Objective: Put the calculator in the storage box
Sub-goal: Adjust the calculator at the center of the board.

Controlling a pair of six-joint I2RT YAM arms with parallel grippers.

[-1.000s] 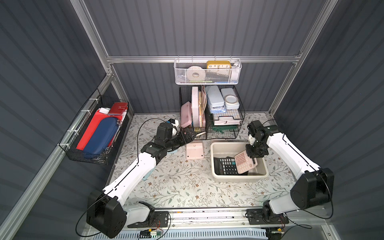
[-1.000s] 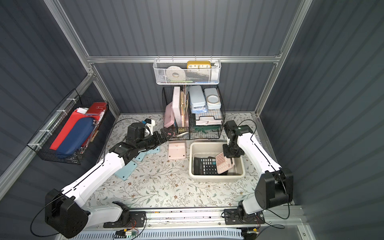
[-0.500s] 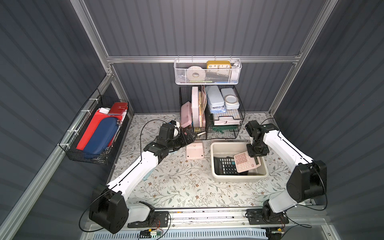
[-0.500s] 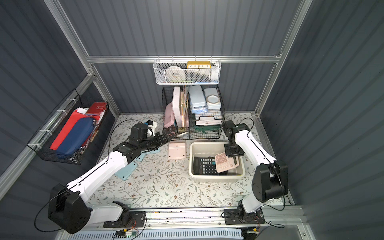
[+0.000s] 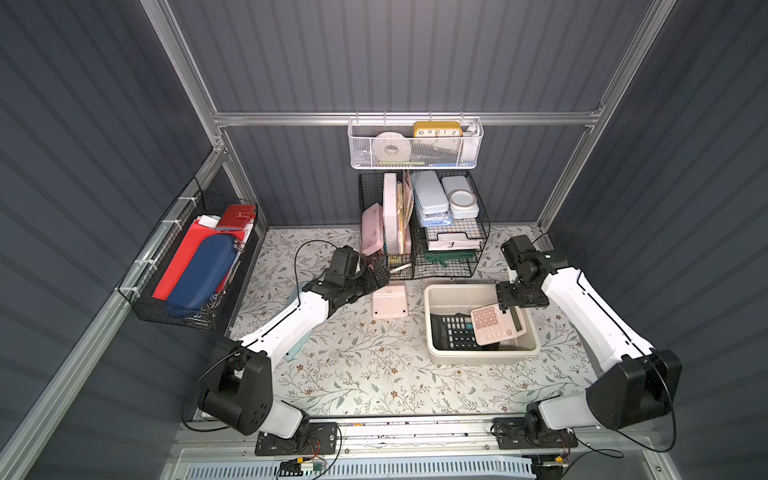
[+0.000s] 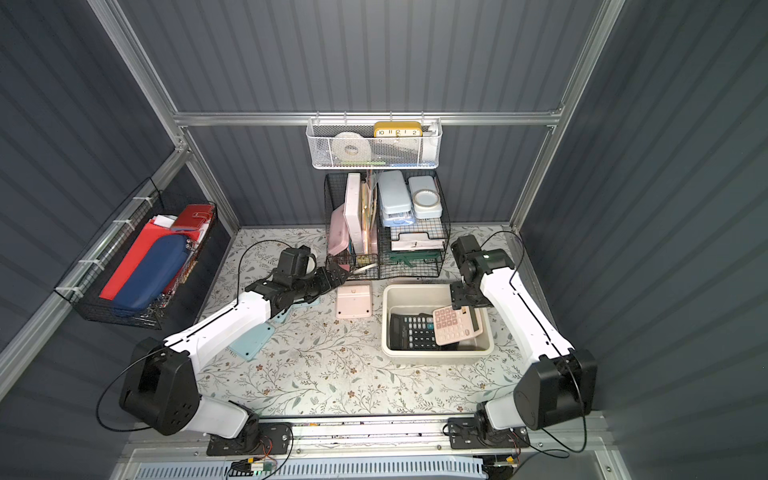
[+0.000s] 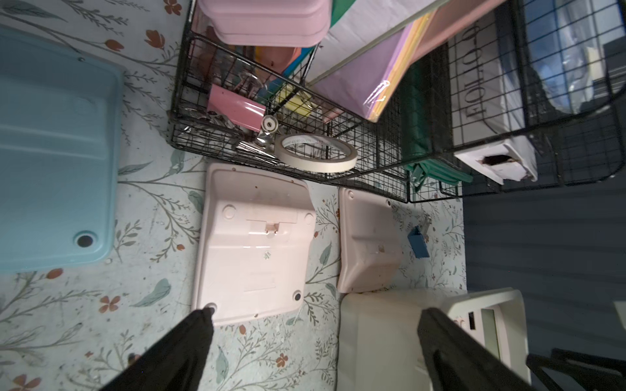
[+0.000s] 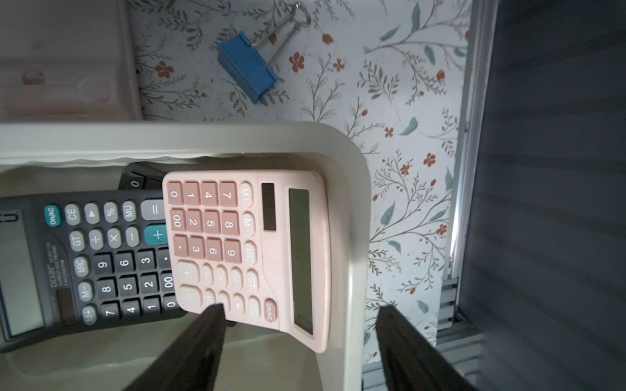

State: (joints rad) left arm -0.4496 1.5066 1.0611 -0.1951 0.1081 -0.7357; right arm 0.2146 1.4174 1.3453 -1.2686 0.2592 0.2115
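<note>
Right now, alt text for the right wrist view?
A pink calculator lies keys-up in the cream storage box, partly overlapping a black DEXIN calculator. The right gripper hangs open above it; a blue binder clip lies on the floral mat outside.

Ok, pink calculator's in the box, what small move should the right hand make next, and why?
Probably lift the right hand straight up, clear of the storage box. Its jaws stand open, gripping nothing, and the pink calculator lies inside the box, propped on the black calculator, so the drop looks done; rising straight should avoid nudging it.
</note>
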